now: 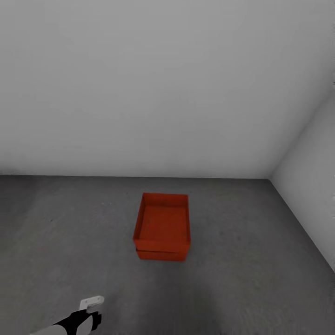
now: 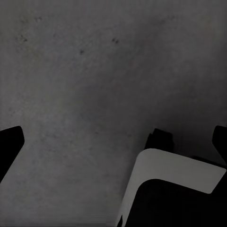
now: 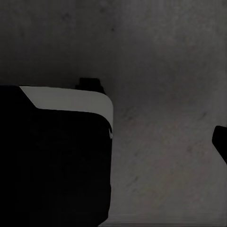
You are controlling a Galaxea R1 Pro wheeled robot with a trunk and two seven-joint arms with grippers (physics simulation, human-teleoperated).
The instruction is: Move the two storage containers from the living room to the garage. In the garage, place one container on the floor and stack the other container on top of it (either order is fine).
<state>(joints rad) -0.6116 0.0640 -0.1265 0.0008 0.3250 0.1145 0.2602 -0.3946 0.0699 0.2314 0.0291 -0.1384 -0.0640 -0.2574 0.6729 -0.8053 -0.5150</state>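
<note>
**Two containers stacked on the garage floor**

The two storage containers point(image 1: 162, 226) are seen in the head view stacked one on the other, the upper one point(image 1: 163, 218) open-topped and the lower one point(image 1: 160, 255) showing as a thin band beneath its front edge. They are set on the dark grey concrete floor point(image 1: 70, 232), near the white back wall point(image 1: 139, 93) and left of the room's corner. Part of the left arm point(image 1: 77, 321) is seen at the lower edge, well apart from the stack. In the left wrist view the left gripper point(image 2: 113, 142) is spread wide over bare floor, with nothing held. In the right wrist view one dark fingertip point(image 3: 220, 142) is visible at the edge; the right gripper is open wide.
</note>
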